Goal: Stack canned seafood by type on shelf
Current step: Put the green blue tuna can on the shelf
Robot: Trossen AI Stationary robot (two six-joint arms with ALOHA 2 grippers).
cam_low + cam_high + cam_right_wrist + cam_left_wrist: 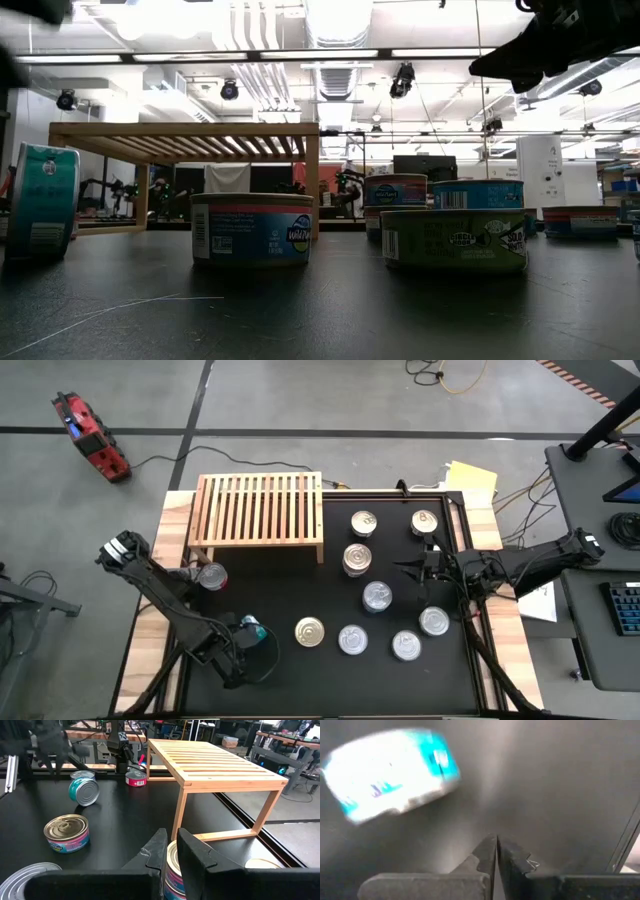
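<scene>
The light-wood shelf [260,510] stands at the far left of the black mat. Several tins of canned seafood stand upright on the mat, among them a gold-lidded one [310,631] and a two-high stack [357,558]. A teal tin [252,628] lies on its curved side, also in the left wrist view [390,772]. My left gripper [496,851] hangs shut just above and beside the teal tin, touching nothing. My right gripper [170,845] hovers slightly open over the right of the mat, near the stack.
A red-labelled tin [211,575] stands by the shelf's near left leg. More tins [377,596] [434,621] [406,645] crowd the mat's right half. The shelf's slatted top [215,767] carries nothing. A red tool [90,435] lies on the floor beyond the table.
</scene>
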